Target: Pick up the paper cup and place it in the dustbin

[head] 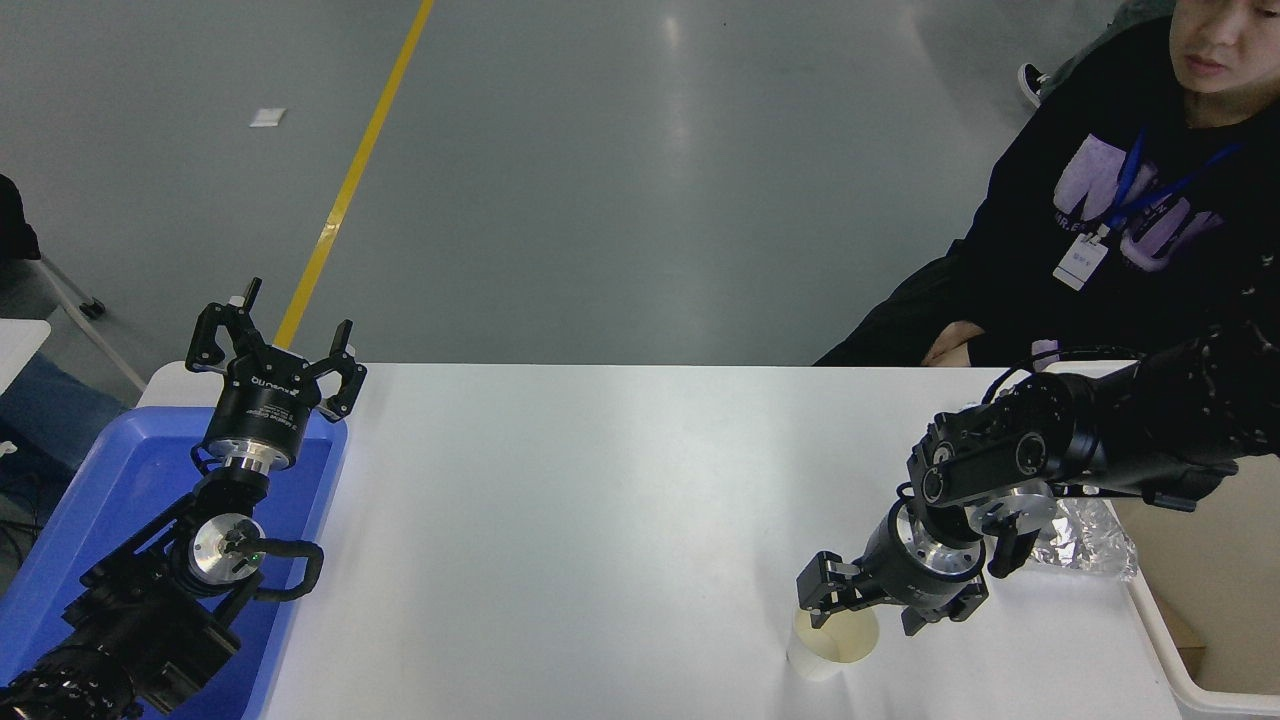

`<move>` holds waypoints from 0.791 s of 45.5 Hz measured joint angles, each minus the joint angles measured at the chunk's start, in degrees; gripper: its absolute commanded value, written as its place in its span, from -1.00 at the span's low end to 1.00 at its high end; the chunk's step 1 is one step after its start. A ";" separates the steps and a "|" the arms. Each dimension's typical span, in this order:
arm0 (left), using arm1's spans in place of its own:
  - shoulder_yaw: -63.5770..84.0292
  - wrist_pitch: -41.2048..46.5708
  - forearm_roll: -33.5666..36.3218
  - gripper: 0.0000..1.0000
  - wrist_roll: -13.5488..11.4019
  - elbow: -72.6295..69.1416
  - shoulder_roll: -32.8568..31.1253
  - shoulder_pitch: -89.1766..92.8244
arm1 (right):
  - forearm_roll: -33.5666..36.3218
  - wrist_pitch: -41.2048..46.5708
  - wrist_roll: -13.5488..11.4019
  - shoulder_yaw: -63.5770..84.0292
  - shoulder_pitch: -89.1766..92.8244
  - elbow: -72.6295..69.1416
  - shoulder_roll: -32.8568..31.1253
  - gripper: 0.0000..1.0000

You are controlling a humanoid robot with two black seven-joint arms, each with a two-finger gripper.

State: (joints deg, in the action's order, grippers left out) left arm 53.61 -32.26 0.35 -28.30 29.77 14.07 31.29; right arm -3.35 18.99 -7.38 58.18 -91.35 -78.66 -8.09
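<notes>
White bench point(600, 520), bare and glossy; grey floor beyond with a yellow line point(345, 185). Right gripper point(868, 612) jaws spread, one finger inside the cup point(832, 645), the other outside. Foil point(1085, 535) behind them. Bin point(1185, 670) to their right. Left gripper point(275, 350) released over blue tray point(90, 520).

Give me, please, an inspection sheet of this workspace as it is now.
Surface: white table, mostly bare.
Job's things: paper cup upright near front edge; dustbin at lower right corner, off the table.
Clutter: silver foil tray behind the right arm; blue tray at left.
Grippers: right pincer open over the cup's rim; left pincer open, parked above the blue tray.
Cables: black cable on left arm.
Surroundings: seated person at far right; yellow floor line.
</notes>
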 measured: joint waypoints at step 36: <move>0.00 0.00 0.00 0.96 0.00 -0.03 -0.01 0.00 | 5.56 0.44 -0.08 0.22 0.09 -0.19 -0.21 -1.00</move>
State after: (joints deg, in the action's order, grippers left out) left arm 53.61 -32.26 0.35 -28.30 29.74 14.07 31.29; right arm 2.21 19.43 -7.46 58.39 -91.25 -78.86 -8.29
